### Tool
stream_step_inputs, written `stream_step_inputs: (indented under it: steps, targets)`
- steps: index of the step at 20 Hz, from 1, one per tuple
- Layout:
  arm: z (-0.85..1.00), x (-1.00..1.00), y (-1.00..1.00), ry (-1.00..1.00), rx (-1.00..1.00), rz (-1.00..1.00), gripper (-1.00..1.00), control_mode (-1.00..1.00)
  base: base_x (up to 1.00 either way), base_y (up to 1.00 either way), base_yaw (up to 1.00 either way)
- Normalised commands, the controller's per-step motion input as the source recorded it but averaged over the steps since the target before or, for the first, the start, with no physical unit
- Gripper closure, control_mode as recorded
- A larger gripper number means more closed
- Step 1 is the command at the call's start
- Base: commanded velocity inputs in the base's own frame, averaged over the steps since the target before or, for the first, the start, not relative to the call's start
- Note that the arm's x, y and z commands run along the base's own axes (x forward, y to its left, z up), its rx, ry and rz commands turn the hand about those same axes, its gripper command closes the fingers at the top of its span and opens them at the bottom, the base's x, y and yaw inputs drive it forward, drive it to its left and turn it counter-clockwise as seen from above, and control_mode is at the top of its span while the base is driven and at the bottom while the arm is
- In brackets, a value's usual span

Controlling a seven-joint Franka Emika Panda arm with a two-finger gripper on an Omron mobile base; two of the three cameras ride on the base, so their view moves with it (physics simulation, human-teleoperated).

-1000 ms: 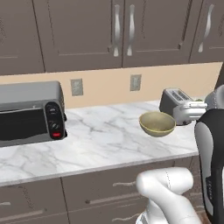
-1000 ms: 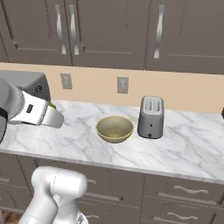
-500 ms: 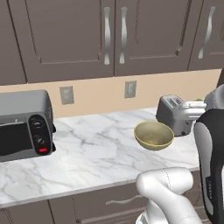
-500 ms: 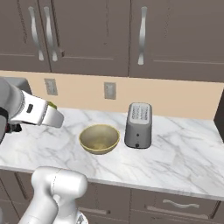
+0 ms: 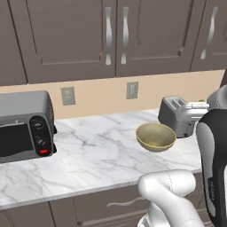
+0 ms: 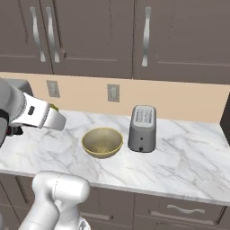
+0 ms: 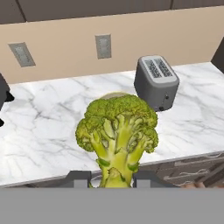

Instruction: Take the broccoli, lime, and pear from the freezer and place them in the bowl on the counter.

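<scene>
On the counter (image 6: pixel 188 152), beside the toaster (image 6: pixel 143 128): bowl (image 6: pixel 102 142), lying ahead of and below the pincer (image 7: pixel 112 178), which was closed on the stalk of the broccoli (image 7: pixel 117 133), florets toward the bowl.

Open counter (image 5: pixel 97 155) stretches between toaster oven (image 5: pixel 24 126), far left, and bowl (image 5: pixel 155 136); toaster (image 5: pixel 179 115) crowds the bowl's right.
</scene>
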Motion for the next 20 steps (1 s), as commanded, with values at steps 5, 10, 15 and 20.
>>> stream_step_inputs:
  steps: [5, 10, 15, 20]
  targets:
    - [-0.43, 0.54, -0.2, 0.23, 0.01, 0.04, 1.0, -1.0, 0.0, 0.0, 0.0]
    - [-0.78, 0.56, -0.26, 0.21, 0.03, 0.08, 1.0, -1.0, 0.0, 0.0, 0.0]
    - [-0.83, 0.58, -0.18, 0.13, 0.01, 0.1, 1.0, -1.0, 0.0, 0.0, 0.0]
    - [-0.68, 0.73, 0.0, 0.07, 0.0, 0.05, 1.0, -1.0, 0.0, 0.0, 0.0]
